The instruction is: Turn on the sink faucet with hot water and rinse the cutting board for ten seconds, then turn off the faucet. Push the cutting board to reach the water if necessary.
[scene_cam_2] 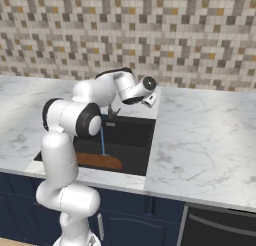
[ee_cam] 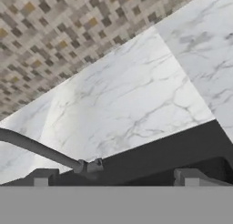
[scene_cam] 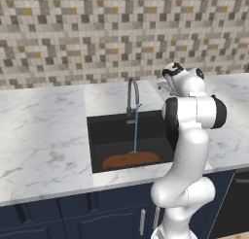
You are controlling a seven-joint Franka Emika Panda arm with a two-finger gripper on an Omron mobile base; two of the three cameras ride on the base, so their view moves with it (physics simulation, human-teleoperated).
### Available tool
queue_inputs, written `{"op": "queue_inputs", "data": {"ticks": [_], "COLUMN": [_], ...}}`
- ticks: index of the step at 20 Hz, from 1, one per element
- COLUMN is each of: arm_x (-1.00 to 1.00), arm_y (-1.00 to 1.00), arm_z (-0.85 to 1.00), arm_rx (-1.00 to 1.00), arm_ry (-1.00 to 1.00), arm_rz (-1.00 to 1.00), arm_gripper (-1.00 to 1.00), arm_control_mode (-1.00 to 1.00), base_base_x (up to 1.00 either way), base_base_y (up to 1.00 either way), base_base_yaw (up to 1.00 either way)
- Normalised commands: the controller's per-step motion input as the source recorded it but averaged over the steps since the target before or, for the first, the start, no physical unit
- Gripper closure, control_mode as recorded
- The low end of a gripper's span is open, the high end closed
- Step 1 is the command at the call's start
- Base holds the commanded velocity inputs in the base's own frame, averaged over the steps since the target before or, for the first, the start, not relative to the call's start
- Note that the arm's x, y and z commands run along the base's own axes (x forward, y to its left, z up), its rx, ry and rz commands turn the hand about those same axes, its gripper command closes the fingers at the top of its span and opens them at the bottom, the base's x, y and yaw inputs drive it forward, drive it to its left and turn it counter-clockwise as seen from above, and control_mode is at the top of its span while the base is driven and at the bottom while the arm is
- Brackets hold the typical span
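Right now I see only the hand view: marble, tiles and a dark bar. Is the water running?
Observer: Yes. A thin blue stream of water falls from the sink faucet.
Operator: Does it reach the cutting board?
Observer: No. It lands just behind the cutting board, which lies at the front of the sink.
Operator: And where is my gripper?
Observer: The gripper is open and empty, up near the sink's back right edge.

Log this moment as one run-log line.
water: running just behind cutting board | sink faucet: on | gripper: open, empty, behind sink
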Motion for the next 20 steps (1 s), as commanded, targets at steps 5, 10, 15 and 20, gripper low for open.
{"op": "queue_inputs", "data": {"ticks": [5, 10, 15, 20], "arm_x": [0.0, 0.0, 0.0, 0.0], "arm_y": [0.18, 0.31, 0.06, 0.02], "arm_z": [-0.03, -0.31, -0.4, -0.42], "arm_rx": [0.0, -0.06, -0.1, -0.03], "arm_ry": [0.03, 0.1, 0.09, 0.1], "arm_rz": [0.16, 0.19, 0.22, 0.2], "arm_gripper": [-1.0, -1.0, -1.0, -1.0], "arm_control_mode": [-1.0, -1.0, -1.0, -1.0], "base_base_x": [0.0, 0.0, 0.0, 0.0], "base_base_y": [0.0, 0.0, 0.0, 0.0], "base_base_yaw": [0.0, 0.0, 0.0, 0.0]}}
